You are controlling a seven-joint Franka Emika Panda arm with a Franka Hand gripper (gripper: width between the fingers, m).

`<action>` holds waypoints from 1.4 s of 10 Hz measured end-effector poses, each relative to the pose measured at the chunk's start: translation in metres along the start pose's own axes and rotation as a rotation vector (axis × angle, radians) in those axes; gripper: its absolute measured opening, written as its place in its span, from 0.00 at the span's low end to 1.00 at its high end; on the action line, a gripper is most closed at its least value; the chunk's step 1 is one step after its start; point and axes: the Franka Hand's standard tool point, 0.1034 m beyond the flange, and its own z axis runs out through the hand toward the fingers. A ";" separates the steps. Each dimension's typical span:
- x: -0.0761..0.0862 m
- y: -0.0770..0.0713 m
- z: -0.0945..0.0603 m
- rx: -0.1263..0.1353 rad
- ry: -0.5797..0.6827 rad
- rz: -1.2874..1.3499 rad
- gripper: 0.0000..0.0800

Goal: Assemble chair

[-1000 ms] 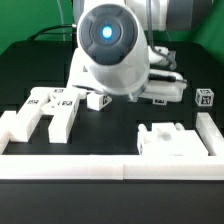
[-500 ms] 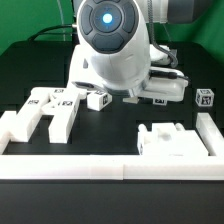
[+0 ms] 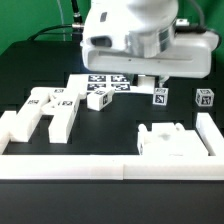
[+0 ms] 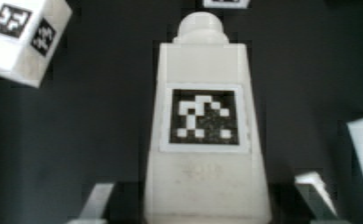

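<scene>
The chair [image 3: 170, 140] lies as loose white pieces on the black desk [image 3: 110, 132], inside a low border wall [image 3: 100, 166] that runs along the near edge and up both sides. At the exterior view's left a cluster of chunky pieces [image 3: 50, 108] with tags on top rests against the wall. Just to its right stands a small tagged cube [image 3: 98, 99], close to the marker board [image 3: 105, 83] farther back. At the near right sits a stepped piece with no visible tag, and a second cube [image 3: 205, 97] stands far right.

The arm [image 3: 140, 35] hangs over the far middle of the desk, and a tagged piece [image 3: 160, 96] shows directly beneath it.

In the wrist view the claw [image 4: 204, 195] is set narrow. Its fingers [image 4: 98, 200] stand on either side of one end of a long white bar [image 4: 204, 110], which carries a tag at its middle. I cannot tell whether the pads press the bar. Another tagged block [image 4: 27, 40] lies off to one side of the bar, apart from it.
</scene>
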 end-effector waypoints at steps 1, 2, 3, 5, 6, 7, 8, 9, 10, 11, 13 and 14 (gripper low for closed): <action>0.003 -0.005 0.001 0.010 0.062 -0.007 0.36; 0.012 -0.007 -0.002 0.026 0.185 -0.008 0.36; 0.009 -0.009 -0.001 0.031 0.246 -0.014 0.36; 0.014 -0.022 -0.010 0.025 0.351 -0.051 0.36; 0.012 -0.024 -0.015 0.022 0.324 -0.055 0.36; 0.014 -0.027 -0.024 0.023 0.317 -0.057 0.36; 0.015 -0.027 -0.023 0.025 0.323 -0.056 0.36; 0.015 -0.027 -0.022 0.024 0.321 -0.056 0.36; 0.015 -0.027 -0.022 0.024 0.321 -0.056 0.36; 0.015 -0.027 -0.024 0.020 0.322 -0.072 0.36; 0.031 -0.035 -0.051 -0.001 0.343 -0.146 0.36; 0.042 -0.039 -0.061 -0.009 0.352 -0.207 0.36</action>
